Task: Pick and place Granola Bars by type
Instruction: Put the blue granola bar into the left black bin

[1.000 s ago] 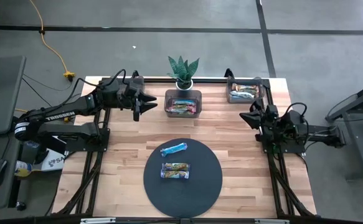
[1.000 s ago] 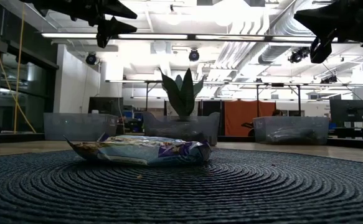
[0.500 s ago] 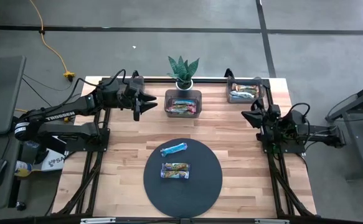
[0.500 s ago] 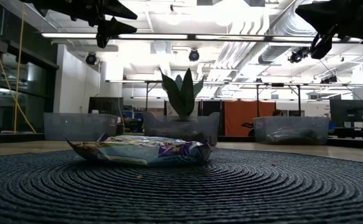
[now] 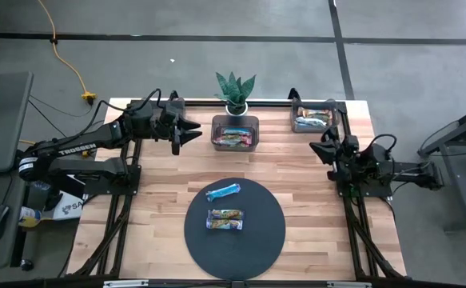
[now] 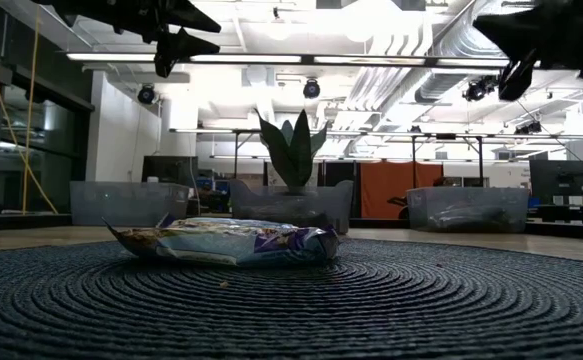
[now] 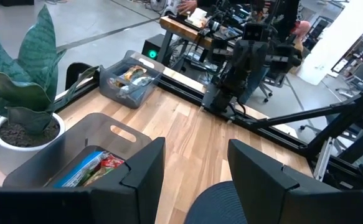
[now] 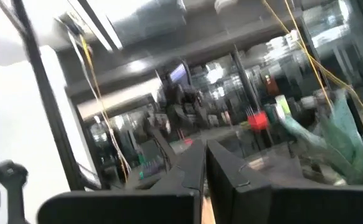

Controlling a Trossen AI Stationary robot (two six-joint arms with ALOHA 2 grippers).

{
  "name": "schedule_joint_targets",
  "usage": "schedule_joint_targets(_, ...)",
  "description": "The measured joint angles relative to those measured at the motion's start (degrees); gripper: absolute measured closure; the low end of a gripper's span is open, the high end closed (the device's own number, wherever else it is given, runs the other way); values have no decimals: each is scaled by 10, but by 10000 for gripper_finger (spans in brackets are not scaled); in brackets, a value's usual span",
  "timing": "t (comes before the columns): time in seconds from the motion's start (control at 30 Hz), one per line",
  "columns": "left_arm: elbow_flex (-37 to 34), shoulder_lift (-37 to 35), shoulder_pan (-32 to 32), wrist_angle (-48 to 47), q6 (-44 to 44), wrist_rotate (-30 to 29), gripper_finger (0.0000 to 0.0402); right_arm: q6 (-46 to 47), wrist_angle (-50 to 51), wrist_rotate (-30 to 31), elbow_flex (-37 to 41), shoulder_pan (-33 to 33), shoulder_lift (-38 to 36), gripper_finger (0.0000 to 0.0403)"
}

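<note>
Three granola bars lie flat on the round dark mat (image 5: pixel 256 240): a blue one (image 5: pixel 223 190) and two brown-orange ones side by side nearer the front edge, one of which also shows in the low view (image 6: pixel 226 243). More bars lie in the middle bin (image 5: pixel 235 138) and the far-right bin (image 5: pixel 313 120). My left gripper (image 5: pixel 191 131) hangs open in the air left of the middle bin, with nothing between its fingers (image 7: pixel 145 167). My right gripper (image 5: pixel 316 148) is shut and empty, raised near the table's right edge below the far-right bin.
A potted plant (image 5: pixel 235 92) stands behind the middle bin. A third clear bin (image 6: pixel 126 203) sits at the far left, under my left arm in the high view. Bare wood lies between the mat and the bins.
My right gripper has tipped its fingers upward a little while staying in place and shut. The bars and my left gripper have kept still.
</note>
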State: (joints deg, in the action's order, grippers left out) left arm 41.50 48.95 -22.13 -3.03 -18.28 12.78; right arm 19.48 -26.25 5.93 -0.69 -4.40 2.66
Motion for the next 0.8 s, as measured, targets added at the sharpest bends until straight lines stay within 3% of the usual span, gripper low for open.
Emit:
schedule_joint_targets(0.3, 0, 0, 0, 0, 0, 0, 229, -3, 36, -19, 1, 0, 0, 403)
schedule_joint_targets(0.8, 0, 0, 0, 0, 7, 1, 229, 9, 247, -85, 1, 0, 5, 403)
